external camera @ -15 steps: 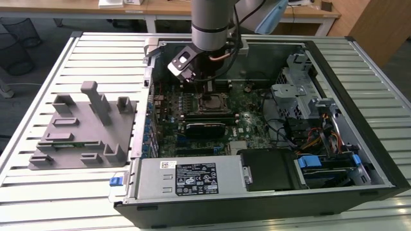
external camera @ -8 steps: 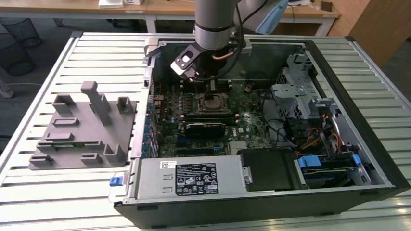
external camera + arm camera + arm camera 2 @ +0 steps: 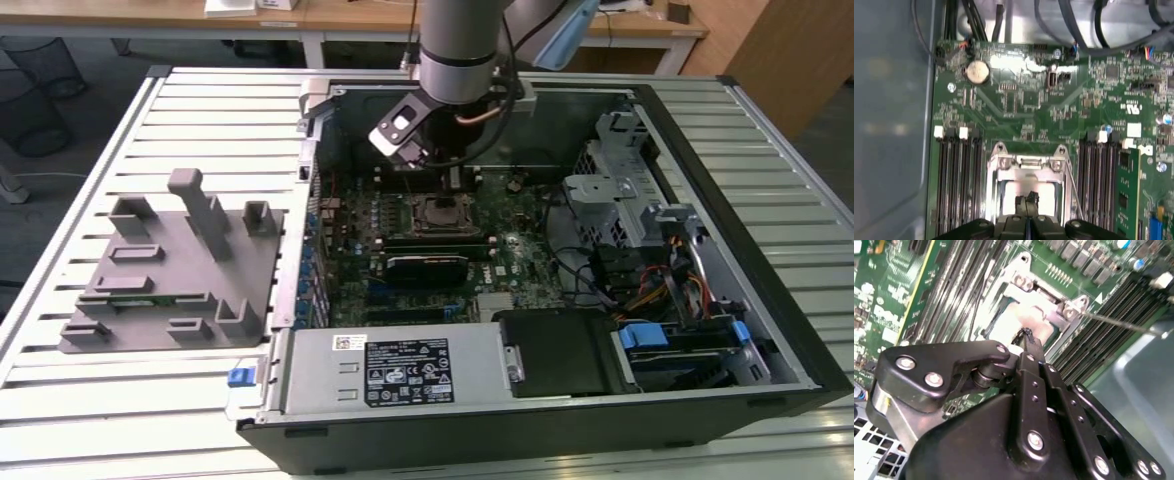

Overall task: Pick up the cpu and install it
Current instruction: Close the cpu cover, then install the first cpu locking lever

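Inside the open black computer case [image 3: 747, 250], over the green motherboard [image 3: 1019, 100]: the black two-finger gripper [image 3: 1027, 202] hangs tip-down on the square metal-framed socket [image 3: 1026, 162], between the rows of dark memory slots.

- Fingers: drawn together, no gap to be seen between the tips in both wrist views, and nothing pinched between them that I can make out.
- The cpu [image 3: 1049, 195], a flat square chip with a pale silvery top, lies flat within the socket frame, directly under the tips (touching or just clear of them, cannot tell).
- Second wrist view agrees: gripper [image 3: 1027, 340] over the pale cpu [image 3: 1004, 325].
- Grey moulded parts holder [image 3: 160, 270] sits on the slatted table beside the case, well apart from the gripper [image 3: 447, 175].

Judgement: pick-up and carry look done and the chip is placed. Full seating and any clamping of the frame are not confirmed.
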Tool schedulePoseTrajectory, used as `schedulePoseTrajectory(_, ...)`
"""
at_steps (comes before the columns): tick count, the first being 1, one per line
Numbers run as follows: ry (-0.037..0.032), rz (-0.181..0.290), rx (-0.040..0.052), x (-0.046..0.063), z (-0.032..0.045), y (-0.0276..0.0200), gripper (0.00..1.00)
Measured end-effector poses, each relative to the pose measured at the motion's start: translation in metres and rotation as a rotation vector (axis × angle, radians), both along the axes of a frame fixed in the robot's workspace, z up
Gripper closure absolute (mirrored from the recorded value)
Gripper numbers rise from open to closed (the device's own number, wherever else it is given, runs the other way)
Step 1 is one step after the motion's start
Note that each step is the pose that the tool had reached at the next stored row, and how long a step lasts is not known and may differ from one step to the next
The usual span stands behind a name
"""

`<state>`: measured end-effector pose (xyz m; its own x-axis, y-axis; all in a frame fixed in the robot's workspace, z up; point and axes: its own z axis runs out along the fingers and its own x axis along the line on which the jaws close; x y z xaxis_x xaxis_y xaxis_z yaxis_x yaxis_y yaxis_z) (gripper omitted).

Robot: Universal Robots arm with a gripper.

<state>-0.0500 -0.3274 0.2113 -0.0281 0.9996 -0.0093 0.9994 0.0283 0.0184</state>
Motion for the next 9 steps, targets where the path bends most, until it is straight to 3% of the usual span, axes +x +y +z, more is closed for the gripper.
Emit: schedulePoseTrajectory(9,0.0002,0.0,0.0001,0.0038,0.0,0.0,0.89)
